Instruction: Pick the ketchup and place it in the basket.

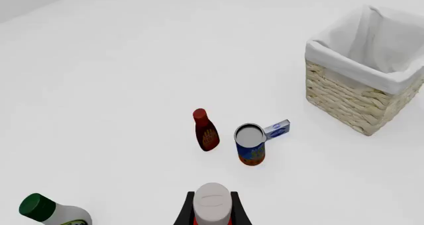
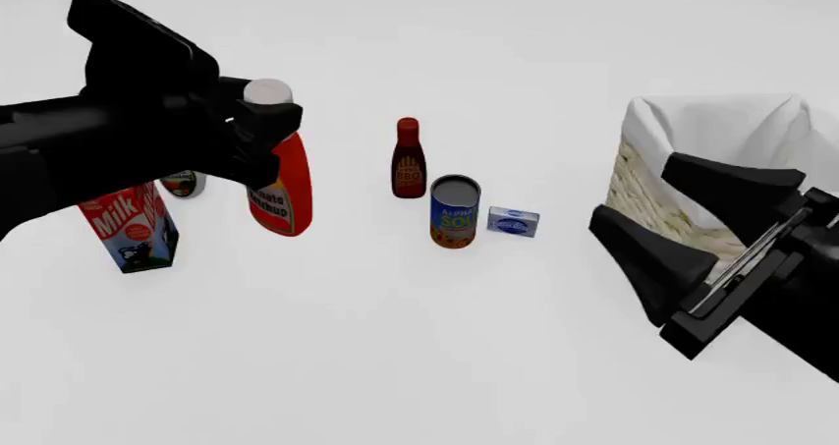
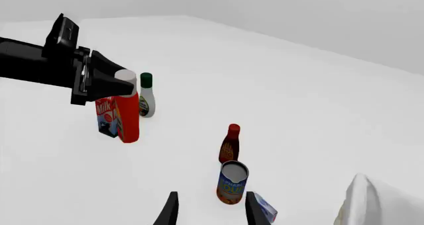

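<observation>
Looking along the left tool (image 1: 212, 212) in the left wrist view, the ketchup (image 1: 213, 201) is seen end-on, its smooth white cap clamped between two dark fingers closed against the neck. Only the top is held, so the heavy red body may swing or slip out if the carry is jerked. Ahead on the surface (image 1: 132, 76) stand the slim dark BBQ bottle (image 1: 206, 130), a glossy cylindrical can (image 1: 250, 144) and a small blue box (image 1: 278, 129); these lie roughly between the ketchup and the basket (image 1: 361, 96), and could be toppled by a low transfer. The basket's coarse woven wall is topped by a soft white cloth fold that could snag the bottle's base.

In the front view, the ketchup (image 2: 281, 180) is seen hanging from the left tool (image 2: 257, 121), tilted, with its base judged clear of the surface, beside the printed cardboard milk carton (image 2: 132, 227). The basket (image 2: 689, 185) is well apart on the right, partly covered by the right tool (image 2: 714, 234), whose jaws are spread wide and empty; a collision between arms is judged possible over the basket.

In the right wrist view, the ketchup (image 3: 127, 116) is shown lifted next to the carton and a white bottle with green cap (image 3: 146, 101), while the right tool (image 3: 210, 210) frames the can with open fingers.
</observation>
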`<state>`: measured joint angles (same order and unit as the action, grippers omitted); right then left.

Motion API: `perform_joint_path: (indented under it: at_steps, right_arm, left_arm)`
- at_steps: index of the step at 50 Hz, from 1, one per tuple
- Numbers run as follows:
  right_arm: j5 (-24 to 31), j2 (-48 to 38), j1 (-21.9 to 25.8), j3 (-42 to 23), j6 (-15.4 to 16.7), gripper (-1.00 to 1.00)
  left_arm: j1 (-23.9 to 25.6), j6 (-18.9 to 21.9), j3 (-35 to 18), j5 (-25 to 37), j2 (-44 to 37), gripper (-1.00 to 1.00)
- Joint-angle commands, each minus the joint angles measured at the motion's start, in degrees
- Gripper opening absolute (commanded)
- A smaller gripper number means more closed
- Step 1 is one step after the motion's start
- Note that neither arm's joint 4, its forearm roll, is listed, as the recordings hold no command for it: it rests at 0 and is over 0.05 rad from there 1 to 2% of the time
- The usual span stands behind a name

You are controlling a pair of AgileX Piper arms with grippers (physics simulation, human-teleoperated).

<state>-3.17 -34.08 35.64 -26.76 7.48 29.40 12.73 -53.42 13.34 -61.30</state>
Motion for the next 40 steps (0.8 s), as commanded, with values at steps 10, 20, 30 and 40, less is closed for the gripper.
perform_joint_path:
  at_steps: [10,20,30,40]
  right_arm:
    - [-3.1,-8.61,5.97,-3.19,0.64,1.0]
    - [-1.9,-10.05,9.06,-6.05,-0.09,1.0]
    - [-3.09,-11.9,11.07,-8.08,-1.74,1.0]
    - [-4.67,-13.67,13.39,-9.28,-2.57,1.0]
  left_arm:
    - [4.01,-0.61,-0.91,2.83,1.08,-1.0]
    - [4.56,-1.28,-0.66,2.24,0.19,-1.0]
    - [4.81,-1.6,-0.55,1.92,-0.28,-1.0]
    - [5.67,-2.04,-0.33,1.76,-0.61,-1.0]
